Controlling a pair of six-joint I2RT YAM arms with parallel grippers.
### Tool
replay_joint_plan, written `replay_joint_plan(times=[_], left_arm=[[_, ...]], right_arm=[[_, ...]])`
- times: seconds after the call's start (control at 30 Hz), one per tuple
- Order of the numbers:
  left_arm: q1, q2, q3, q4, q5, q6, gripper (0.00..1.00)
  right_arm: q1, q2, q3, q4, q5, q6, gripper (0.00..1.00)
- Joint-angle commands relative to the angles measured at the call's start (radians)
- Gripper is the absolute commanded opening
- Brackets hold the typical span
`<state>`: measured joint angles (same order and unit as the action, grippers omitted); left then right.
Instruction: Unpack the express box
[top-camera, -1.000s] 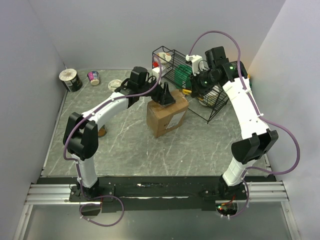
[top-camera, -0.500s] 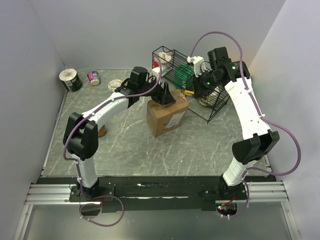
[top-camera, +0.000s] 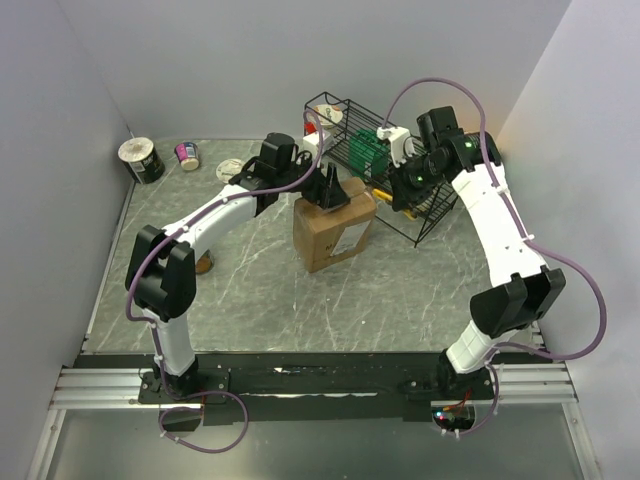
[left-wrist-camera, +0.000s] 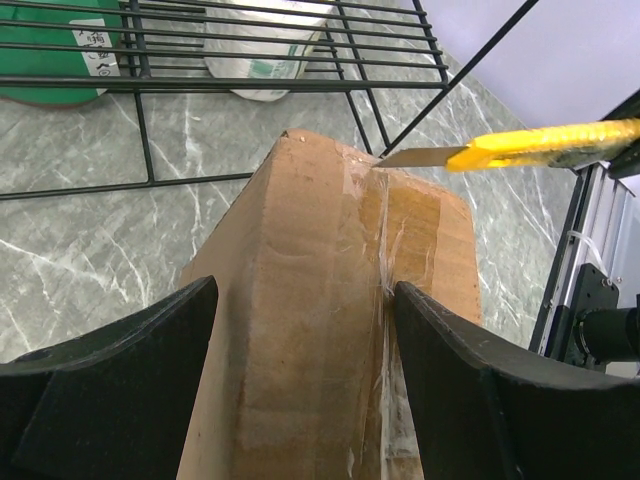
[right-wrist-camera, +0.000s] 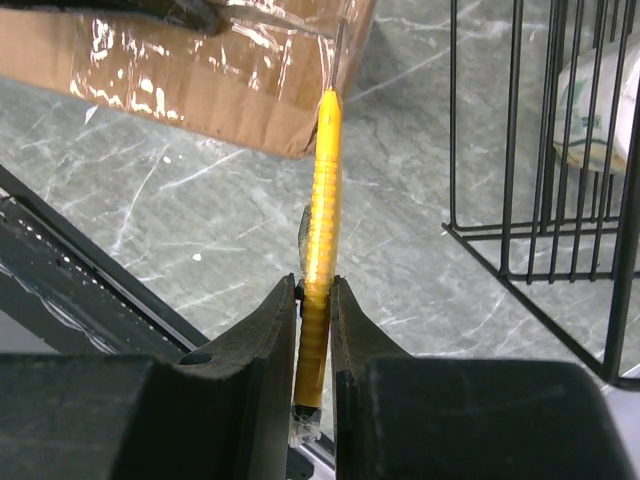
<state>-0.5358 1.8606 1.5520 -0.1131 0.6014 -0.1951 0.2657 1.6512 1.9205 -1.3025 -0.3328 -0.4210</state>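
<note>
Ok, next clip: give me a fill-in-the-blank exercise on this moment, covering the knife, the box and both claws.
1. The right claw is shut on a ___ utility knife.
2. The blade tip points at the clear ___ sealing the express box.
3. The left claw hangs ___ over the box top.
4. The wire rack behind the box is ___ in colour.

Missing words: yellow; tape; open; black.

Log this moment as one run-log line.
left tool: open, over box top | right tool: shut on knife | blade tip: at tape seam | flaps: shut
</note>
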Motion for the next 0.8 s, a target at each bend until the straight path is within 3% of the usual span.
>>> replay_joint_plan(times=[0.0, 0.53, 0.77], left_arm=[[-0.009, 0.028, -0.056, -0.106, -0.120, 0.075, 0.76], [-0.010, 0.025, -0.069, -0.092, -0.135, 0.074, 0.77], [-0.010, 0.008, -0.066, -0.088, -0.126, 0.074, 0.78]], right_arm=[[-0.003, -0.074, -0.035, -0.274, -0.006, -0.012, 0.00], [0.007, -0.237, -0.210, -0.281, -0.003, -0.007, 0.00], [0.006, -0.312, -0.173, -0.277, 0.028, -0.016, 0.00]])
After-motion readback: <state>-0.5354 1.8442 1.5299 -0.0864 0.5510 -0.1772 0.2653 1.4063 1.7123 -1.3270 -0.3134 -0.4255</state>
